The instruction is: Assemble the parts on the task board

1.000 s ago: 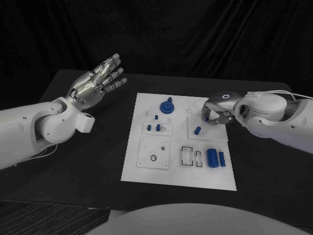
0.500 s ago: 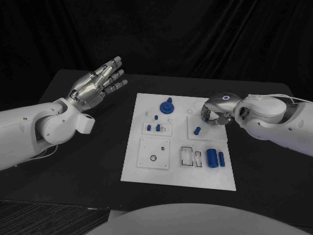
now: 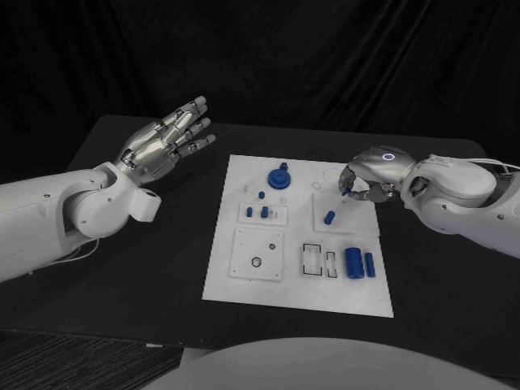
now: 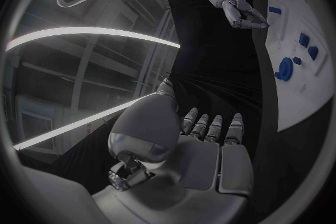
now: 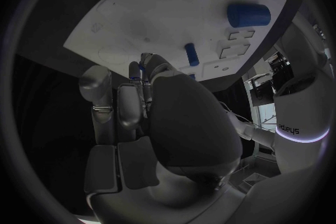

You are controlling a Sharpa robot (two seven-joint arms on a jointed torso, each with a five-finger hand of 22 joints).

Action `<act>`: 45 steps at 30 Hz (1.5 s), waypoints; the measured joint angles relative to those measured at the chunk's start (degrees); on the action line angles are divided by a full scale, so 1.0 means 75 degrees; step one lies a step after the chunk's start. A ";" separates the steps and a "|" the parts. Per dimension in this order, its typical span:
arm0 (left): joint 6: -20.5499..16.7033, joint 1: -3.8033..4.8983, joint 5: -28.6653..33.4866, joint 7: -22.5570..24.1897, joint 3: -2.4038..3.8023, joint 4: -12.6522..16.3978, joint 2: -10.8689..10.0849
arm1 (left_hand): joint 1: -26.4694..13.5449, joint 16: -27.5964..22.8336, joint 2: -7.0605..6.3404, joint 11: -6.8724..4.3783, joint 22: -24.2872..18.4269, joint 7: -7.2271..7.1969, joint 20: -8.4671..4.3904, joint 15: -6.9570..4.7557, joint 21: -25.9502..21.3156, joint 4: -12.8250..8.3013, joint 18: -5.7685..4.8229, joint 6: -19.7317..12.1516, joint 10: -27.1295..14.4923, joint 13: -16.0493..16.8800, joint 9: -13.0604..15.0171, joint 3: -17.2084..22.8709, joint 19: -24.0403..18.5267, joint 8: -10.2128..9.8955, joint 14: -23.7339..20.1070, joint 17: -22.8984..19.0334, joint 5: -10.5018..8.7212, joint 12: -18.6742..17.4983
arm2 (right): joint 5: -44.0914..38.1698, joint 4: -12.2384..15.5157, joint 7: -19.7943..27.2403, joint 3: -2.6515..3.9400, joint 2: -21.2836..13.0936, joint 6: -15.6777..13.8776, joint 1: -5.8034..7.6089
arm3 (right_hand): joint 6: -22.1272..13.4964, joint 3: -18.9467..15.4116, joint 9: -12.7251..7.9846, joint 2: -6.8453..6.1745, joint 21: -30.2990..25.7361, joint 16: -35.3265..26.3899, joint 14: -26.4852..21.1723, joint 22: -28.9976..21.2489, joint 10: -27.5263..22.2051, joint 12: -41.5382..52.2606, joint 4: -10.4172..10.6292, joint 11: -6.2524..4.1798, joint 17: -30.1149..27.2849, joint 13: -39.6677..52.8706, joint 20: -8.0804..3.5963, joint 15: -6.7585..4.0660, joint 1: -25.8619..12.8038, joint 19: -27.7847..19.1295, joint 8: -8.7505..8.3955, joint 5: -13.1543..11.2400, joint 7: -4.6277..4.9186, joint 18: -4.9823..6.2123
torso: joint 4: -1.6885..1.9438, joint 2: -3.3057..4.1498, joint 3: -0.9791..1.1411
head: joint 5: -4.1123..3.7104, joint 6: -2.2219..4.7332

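Note:
The white task board (image 3: 243, 284) lies in the middle of the table. On it are a blue gear with a knob (image 3: 279, 177), two small blue pegs (image 3: 255, 212), one blue peg (image 3: 329, 217), and a thick blue cylinder (image 3: 353, 262) beside a slimmer one (image 3: 368, 262). My right hand (image 3: 366, 180) hovers over the board's far right corner, fingers curled, pinching a small blue part (image 3: 348, 192); that small blue part (image 5: 134, 70) also peeks out between the fingertips in the right wrist view. My left hand (image 3: 166, 142) is raised left of the board, fingers spread, holding nothing.
A square plate with a black ring (image 3: 255, 262) and a black-outlined slot (image 3: 314, 260) sit on the board's near half. Bare black table (image 3: 154, 268) lies left and right of the board. In the left wrist view the board (image 4: 308, 87) and the right hand (image 4: 241, 11) show beyond the open palm (image 4: 203, 157).
My right hand has risen a little and drifted right with the small blue part. The left hand has barely moved and stays spread.

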 measured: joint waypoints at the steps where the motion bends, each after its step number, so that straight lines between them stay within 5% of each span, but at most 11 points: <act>1: 0.0000 -0.0001 0.0000 -0.0011 0.0000 0.0000 0.0001 | 0.0000 0.0000 0.0000 0.0000 0.0000 0.0010 0.0000 0.0000 0.0000 0.0000 0.0000 0.0010 0.0000 0.0000 0.0000 0.0000 0.0000 0.0000 0.0000 0.0000 0.0000 0.0000 | 0.0002 0.0062 -0.0002 0.0004 -0.0034 -0.0053 0.0058 | 0.0000 0.0002 0.0004 0.0006 0.0000 0.0000 0.0000 0.0000 0.0000 0.0000 0.0002 0.0000 0.0000 0.0000 0.0000 0.0000 0.0006 0.0000 0.0000 0.0000 0.0000 0.0000 | 0.0000 -0.0001 -0.0001 | 0.0001 0.0000; 9: 0.0001 -0.0002 0.0002 -0.0085 0.0000 -0.0014 0.0017 | 0.0000 0.0000 0.0000 0.0053 0.0011 0.0055 0.0000 0.0000 0.0000 0.0000 0.0000 0.0056 -0.0001 0.0002 0.0000 0.0000 0.0000 0.0000 0.0000 0.0002 0.0000 0.0000 | 0.0021 0.0865 -0.0066 0.0018 -0.0264 -0.0217 0.0549 | -0.0029 0.0118 0.0005 0.0006 0.0103 0.0000 0.0021 -0.0001 0.0043 -0.0070 -0.0052 0.0046 -0.0008 -0.0058 0.0027 0.0021 0.0006 0.0027 -0.0041 0.0099 0.0029 -0.0001 | 0.0001 -0.0005 -0.0013 | 0.0012 0.0000; 18: 0.0029 -0.0020 0.0003 -0.0156 0.0000 -0.0054 0.0099 | 0.0031 0.0000 0.0031 0.0138 0.0010 0.0055 0.0027 0.0000 0.0000 0.0022 -0.0001 0.0056 0.0030 0.0013 -0.0001 -0.0022 0.0027 0.0000 0.0000 0.0004 0.0000 0.0000 | 0.0031 0.1581 -0.0149 0.0010 0.0118 0.0089 0.0631 | -0.0057 0.0262 -0.0038 0.0005 0.0192 0.0052 0.0048 -0.0001 0.0070 -0.0180 -0.0064 0.0066 0.0019 -0.0089 0.0027 0.0048 0.0005 0.0027 -0.0177 0.0243 0.0056 -0.0001 | 0.0003 -0.0008 -0.0017 | 0.0175 0.0000; 32: 0.0067 -0.0028 0.0005 -0.0279 -0.0001 -0.0058 0.0124 | 0.0061 0.0000 0.0061 0.0235 0.0029 0.0055 0.0026 -0.0001 0.0000 0.0022 -0.0002 0.0056 0.0071 0.0031 0.0005 -0.0021 0.0026 0.0000 0.0000 0.0005 0.0000 0.0000 | 0.0039 0.1418 -0.0147 0.0010 0.0857 0.0830 0.0310 | -0.0060 0.0425 -0.0147 0.0068 0.0279 0.0088 0.0074 0.0004 0.0070 -0.0328 -0.0043 0.0068 0.0054 -0.0177 0.0055 0.0075 -0.0121 0.0054 -0.0325 0.0392 0.0056 -0.0001 | 0.0007 -0.0013 -0.0010 | 0.0560 0.0000; 45: 0.0140 -0.0070 0.0006 -0.0415 -0.0001 -0.0098 0.0225 | 0.0124 0.0000 0.0077 0.0261 0.0037 0.0139 0.0082 0.0053 0.0000 0.0000 -0.0002 0.0139 0.0098 0.0036 0.0012 -0.0043 0.0026 0.0030 0.0000 -0.0002 0.0031 0.0000 | 0.0041 0.1329 -0.0113 0.0010 0.1324 0.0935 -0.0148 | -0.0086 0.0469 -0.0158 -0.0006 0.0323 0.0088 0.0074 0.0004 0.0094 -0.0369 -0.0088 0.0095 0.0080 -0.0201 0.0055 0.0075 -0.0204 0.0054 -0.0396 0.0391 0.0080 -0.0002 | 0.0013 -0.0019 -0.0006 | 0.0799 0.0000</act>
